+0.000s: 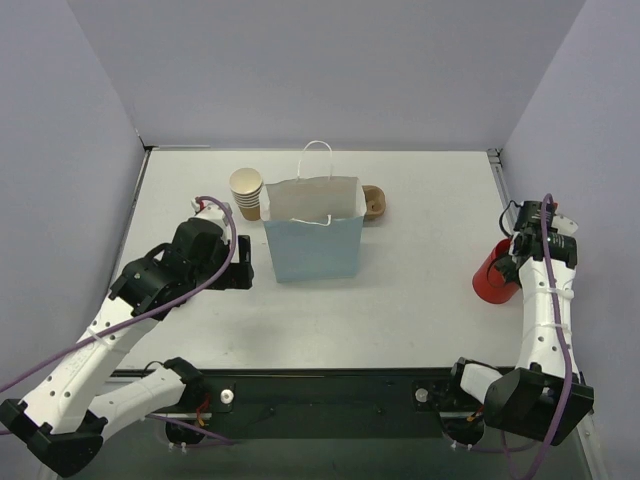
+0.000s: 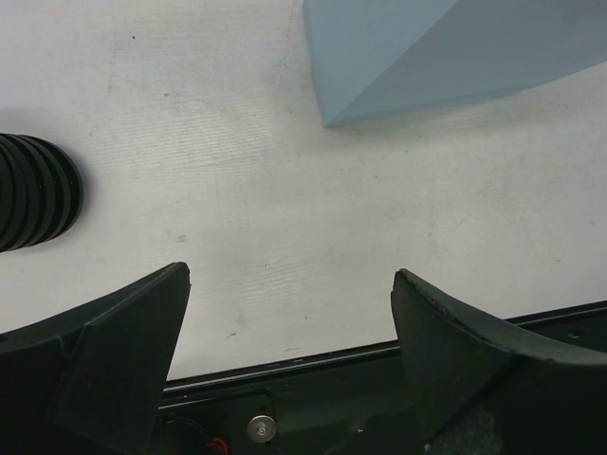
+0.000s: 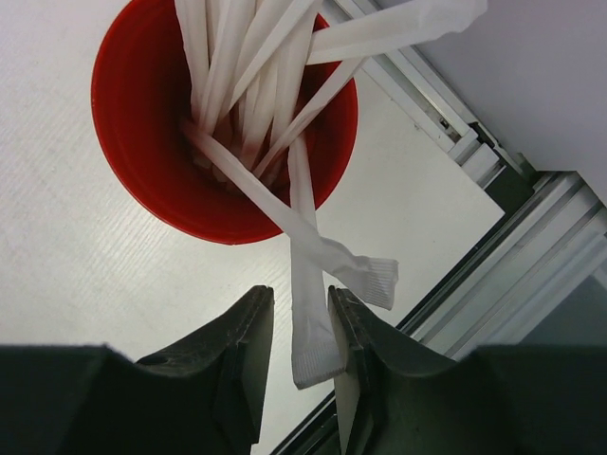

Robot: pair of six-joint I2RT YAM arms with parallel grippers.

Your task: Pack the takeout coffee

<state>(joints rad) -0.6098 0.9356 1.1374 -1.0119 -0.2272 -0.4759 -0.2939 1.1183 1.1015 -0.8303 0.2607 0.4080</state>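
Observation:
No lidded takeout coffee cup shows in any view. A brown pulp tray (image 1: pixel 374 203) peeks out behind the right side of the upright blue paper bag (image 1: pixel 313 238). My left gripper (image 1: pixel 243 272) hovers just left of the bag's base, open wide with only bare table between its fingers (image 2: pixel 289 275). My right gripper (image 3: pixel 300 294) is at the red cup (image 3: pixel 142 142) of white wrapped straws by the table's right edge (image 1: pixel 493 272). Its jaws stand narrowly apart around the end of one straw (image 3: pixel 313 332). The straw lies against the right finger, with a gap on the left.
A stack of lidless tan cups (image 1: pixel 246 193) stands left of the bag at the back. A black ribbed round thing (image 2: pixel 33 190) lies on the table in the left wrist view. The table's metal edge rail (image 3: pixel 474 284) runs close beside the red cup.

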